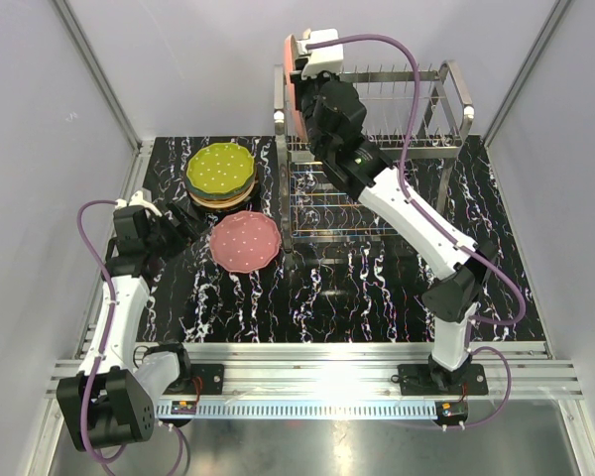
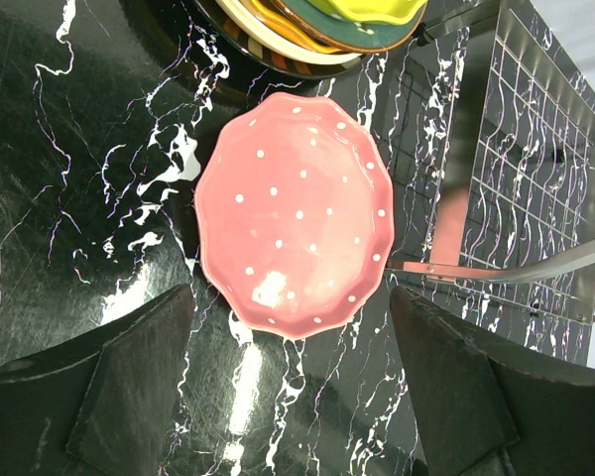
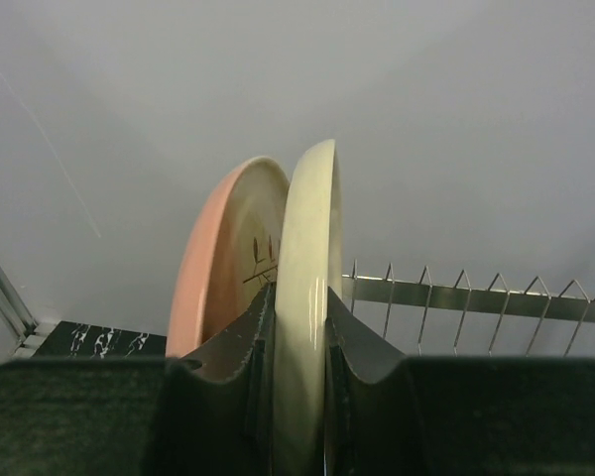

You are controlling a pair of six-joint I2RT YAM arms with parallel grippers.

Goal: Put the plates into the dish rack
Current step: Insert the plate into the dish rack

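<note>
While clamping cream plate (image 3: 312,218) edge-up in right claw (image 3: 298,309) above left end of dish rack (image 1: 375,149), best lower straight down.

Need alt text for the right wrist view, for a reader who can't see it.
The right gripper is shut on a cream plate, held upright and edge-on to the camera. A pink plate with a cream face stands upright close on its left, and the thin tines of the dish rack run off to the right against a grey wall.
</note>
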